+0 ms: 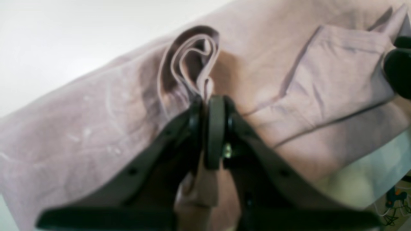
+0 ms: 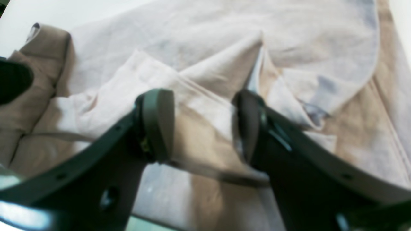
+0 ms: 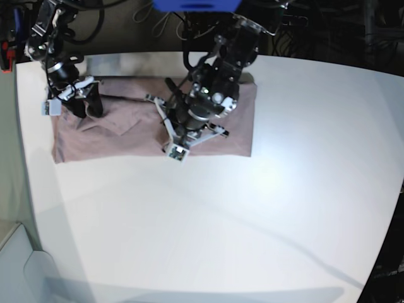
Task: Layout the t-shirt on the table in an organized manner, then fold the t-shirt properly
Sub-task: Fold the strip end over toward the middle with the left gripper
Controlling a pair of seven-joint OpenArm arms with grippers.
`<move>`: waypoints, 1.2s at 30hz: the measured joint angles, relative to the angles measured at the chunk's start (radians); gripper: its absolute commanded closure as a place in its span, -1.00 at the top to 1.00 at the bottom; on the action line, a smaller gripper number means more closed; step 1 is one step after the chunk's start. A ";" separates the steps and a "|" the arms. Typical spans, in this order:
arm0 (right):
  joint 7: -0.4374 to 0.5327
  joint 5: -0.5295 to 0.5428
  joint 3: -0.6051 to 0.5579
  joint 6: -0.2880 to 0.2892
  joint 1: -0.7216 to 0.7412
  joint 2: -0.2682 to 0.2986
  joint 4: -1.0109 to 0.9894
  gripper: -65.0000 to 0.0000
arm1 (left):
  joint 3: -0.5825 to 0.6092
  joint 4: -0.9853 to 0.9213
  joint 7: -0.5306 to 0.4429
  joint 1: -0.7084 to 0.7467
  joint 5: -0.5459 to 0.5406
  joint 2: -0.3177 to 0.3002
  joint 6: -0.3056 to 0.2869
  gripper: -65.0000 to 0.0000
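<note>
The dusty mauve t-shirt (image 3: 126, 129) lies spread along the far left part of the white table (image 3: 252, 221). In the left wrist view my left gripper (image 1: 207, 98) is shut on a raised, looped fold of the t-shirt (image 1: 96, 128). In the base view this left gripper (image 3: 165, 107) sits over the shirt's middle. My right gripper (image 2: 202, 125) stands open, its fingers (image 2: 157, 125) on either side of a folded sleeve flap of the t-shirt (image 2: 208, 48). From the base view, the right gripper (image 3: 90, 108) is at the shirt's left end.
Cables and dark equipment (image 3: 303, 25) crowd the space behind the table's far edge. A strip of floor with wires (image 1: 396, 199) shows past the table edge in the left wrist view. Bare white tabletop stretches in front of and to the right of the shirt.
</note>
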 measured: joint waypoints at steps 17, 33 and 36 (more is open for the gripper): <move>0.000 0.002 0.000 0.000 -0.001 0.001 0.000 0.00 | -0.007 0.013 -0.009 -0.040 0.000 0.000 0.003 -0.98; -0.031 -0.027 0.000 -0.008 -0.026 0.002 0.059 0.00 | 0.012 0.006 0.001 -0.031 0.000 -0.001 0.002 -0.28; -0.031 -0.027 0.000 -0.008 -0.026 0.002 0.059 0.00 | 0.042 0.014 0.001 -0.028 -0.008 0.001 0.002 -0.07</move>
